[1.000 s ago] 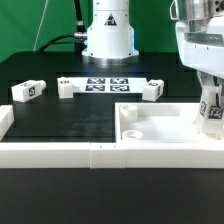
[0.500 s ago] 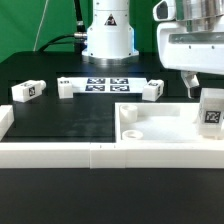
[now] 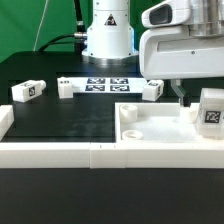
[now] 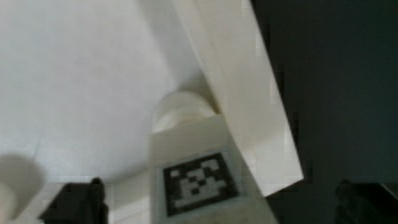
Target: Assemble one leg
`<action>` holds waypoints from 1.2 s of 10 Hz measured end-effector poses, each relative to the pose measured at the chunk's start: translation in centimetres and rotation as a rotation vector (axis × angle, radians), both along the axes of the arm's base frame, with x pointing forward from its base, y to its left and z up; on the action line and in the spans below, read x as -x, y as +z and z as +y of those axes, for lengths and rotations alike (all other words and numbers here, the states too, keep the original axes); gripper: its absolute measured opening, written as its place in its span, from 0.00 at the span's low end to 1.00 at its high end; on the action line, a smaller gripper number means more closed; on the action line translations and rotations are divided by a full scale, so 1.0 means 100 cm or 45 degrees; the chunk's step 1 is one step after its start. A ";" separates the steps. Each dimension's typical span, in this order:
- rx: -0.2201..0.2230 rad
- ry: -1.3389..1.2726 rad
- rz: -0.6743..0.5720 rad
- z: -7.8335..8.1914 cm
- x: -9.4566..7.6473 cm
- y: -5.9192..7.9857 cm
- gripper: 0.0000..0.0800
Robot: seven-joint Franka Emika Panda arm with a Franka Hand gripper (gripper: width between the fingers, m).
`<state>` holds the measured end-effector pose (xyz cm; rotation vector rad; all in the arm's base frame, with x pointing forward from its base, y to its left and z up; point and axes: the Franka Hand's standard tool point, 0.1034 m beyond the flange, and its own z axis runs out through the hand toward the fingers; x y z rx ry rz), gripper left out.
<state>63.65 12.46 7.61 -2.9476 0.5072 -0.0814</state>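
Note:
A leg (image 3: pixel 211 112), a small white block with a black-and-white tag, stands upright in the white tabletop (image 3: pixel 160 128) at the exterior view's right. My gripper (image 3: pixel 190 95) hangs open around it, touching nothing. In the wrist view the leg (image 4: pixel 199 180) stands against the tabletop's raised rim (image 4: pixel 231 70), between my two dark fingertips (image 4: pixel 75 202), which stand well apart from it. Three more legs lie on the black table: one at the left (image 3: pixel 27 90), one left of the marker board (image 3: pixel 67 87), one right of it (image 3: pixel 152 88).
The marker board (image 3: pixel 106 83) lies at the back in front of the arm's white base (image 3: pixel 107 35). Long white border rails (image 3: pixel 60 152) run along the front and the left edge. A round peg (image 3: pixel 131 129) sits in the tabletop's near left corner.
My gripper has let go of the leg. The leg stays standing in the tabletop at the right.

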 end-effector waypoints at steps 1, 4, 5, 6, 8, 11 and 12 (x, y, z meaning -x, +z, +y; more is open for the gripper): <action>0.032 0.155 -0.021 -0.001 -0.001 0.000 0.81; 0.120 0.494 -0.043 -0.004 -0.004 -0.002 0.81; 0.120 0.490 -0.042 -0.004 -0.004 -0.002 0.77; 0.120 0.490 -0.042 -0.004 -0.004 -0.002 0.60; 0.120 0.490 -0.042 -0.004 -0.004 -0.002 0.42; 0.118 0.458 -0.039 -0.004 -0.004 -0.002 0.36; 0.118 0.459 -0.039 -0.004 -0.004 -0.002 0.36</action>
